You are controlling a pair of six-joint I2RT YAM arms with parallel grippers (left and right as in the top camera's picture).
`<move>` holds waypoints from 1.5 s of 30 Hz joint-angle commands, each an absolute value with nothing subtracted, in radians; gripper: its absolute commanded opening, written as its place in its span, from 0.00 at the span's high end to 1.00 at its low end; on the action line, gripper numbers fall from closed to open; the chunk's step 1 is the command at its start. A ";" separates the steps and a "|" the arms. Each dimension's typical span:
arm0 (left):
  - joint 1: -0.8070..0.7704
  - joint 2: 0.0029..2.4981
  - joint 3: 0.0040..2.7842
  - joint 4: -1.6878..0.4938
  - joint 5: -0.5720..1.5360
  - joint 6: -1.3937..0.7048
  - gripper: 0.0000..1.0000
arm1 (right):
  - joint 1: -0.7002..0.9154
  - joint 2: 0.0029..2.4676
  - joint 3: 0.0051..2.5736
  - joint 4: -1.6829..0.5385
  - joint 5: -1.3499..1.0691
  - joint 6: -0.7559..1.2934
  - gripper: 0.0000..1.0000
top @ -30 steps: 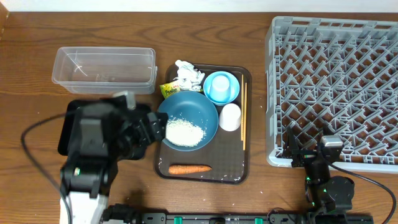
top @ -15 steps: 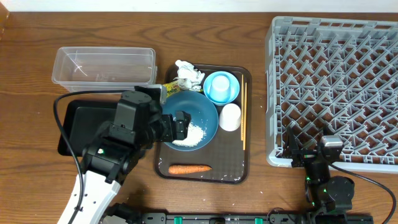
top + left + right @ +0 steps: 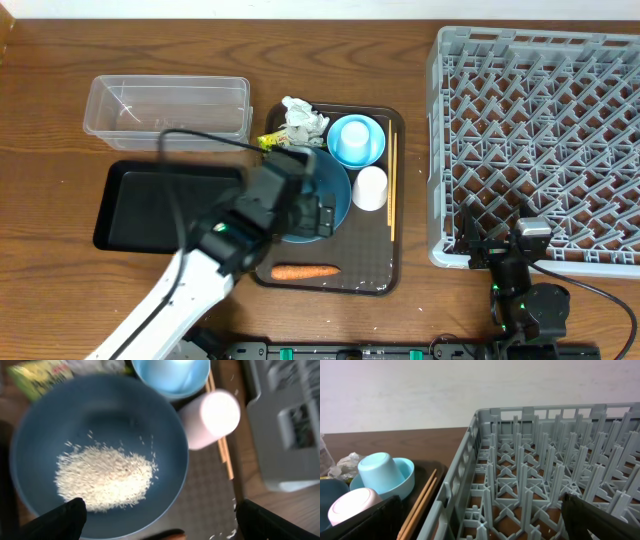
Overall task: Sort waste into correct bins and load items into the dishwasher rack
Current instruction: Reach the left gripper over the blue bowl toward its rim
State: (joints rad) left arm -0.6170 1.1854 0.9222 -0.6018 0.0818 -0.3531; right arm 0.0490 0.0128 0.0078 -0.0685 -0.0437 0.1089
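My left gripper (image 3: 312, 212) hangs open over the wide blue bowl (image 3: 125, 415), which holds a heap of white rice (image 3: 102, 477). Its black fingertips (image 3: 65, 517) straddle the bowl's near rim, and nothing is between them. Behind the bowl sit the light-blue cup (image 3: 170, 372) and the yellow-green wrapper (image 3: 40, 375); to its right are the white cup and the chopsticks. The carrot (image 3: 305, 271) lies in front of the bowl, and the tissue (image 3: 303, 118) behind it. My right gripper (image 3: 480, 520) stands open at the near left corner of the grey rack (image 3: 545, 470).
The bowl, cups and waste all rest on a dark brown serving tray (image 3: 375, 270). A clear tub (image 3: 168, 112) and a black tray (image 3: 150, 205) lie to its left. The rack (image 3: 540, 140) fills the right side of the table.
My left arm has swung right, from above the black tray to above the blue bowl. Its jaws stay open. The right arm has not moved.
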 commanded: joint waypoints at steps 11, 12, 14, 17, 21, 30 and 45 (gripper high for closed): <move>-0.756 1.354 1.018 -0.599 -0.033 -0.336 0.03 | 0.031 0.012 0.006 -0.072 -0.033 0.096 0.01; -0.760 1.356 1.018 -0.599 -0.033 -0.345 0.02 | 0.031 0.012 0.006 -0.072 -0.033 0.096 0.01; -0.765 1.361 1.018 -0.599 -0.034 -0.353 0.03 | 0.031 0.012 0.006 -0.072 -0.033 0.096 0.01; -0.765 1.372 1.018 -0.600 -0.034 -0.353 0.03 | 0.031 0.012 0.006 -0.072 -0.033 0.096 0.01; -0.765 1.404 1.018 -0.587 -0.035 -0.342 0.03 | 0.031 0.012 0.006 -0.072 -0.033 0.096 0.01; -0.772 1.553 1.018 -0.574 -0.036 -0.282 0.05 | 0.031 0.012 0.006 -0.072 -0.033 0.096 0.01; -0.841 1.688 1.018 -0.533 -0.195 -0.244 0.23 | 0.031 0.012 0.006 -0.072 -0.033 0.096 0.01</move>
